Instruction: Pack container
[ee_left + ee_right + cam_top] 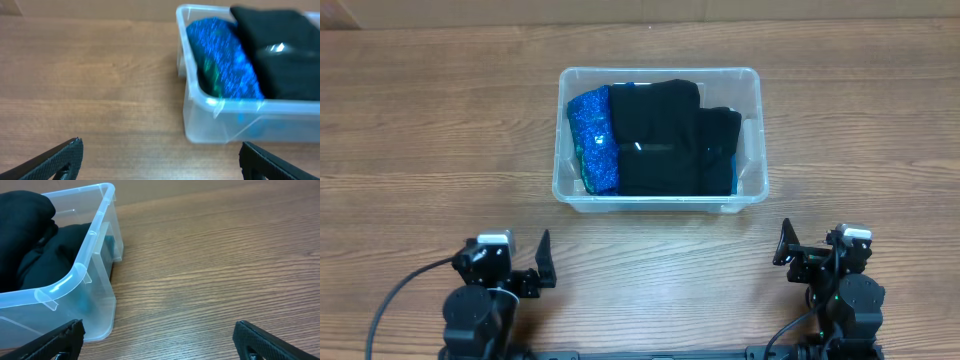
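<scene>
The left gripper (160,150) and the right gripper (157,327) are both released, holding nothing. The container (660,204) sits ahead, between them, filled with black cloth (665,140). Packing looks finished, I think; no grasp seems needed next. The left wrist view shows blue cloth (225,55); the right one shows almost only black.

Blue cloth (226,56) in clear container (210,124)

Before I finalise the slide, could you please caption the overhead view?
Clear container holding black clothing and a glittery blue item, left gripper and right gripper open nearby.
</scene>
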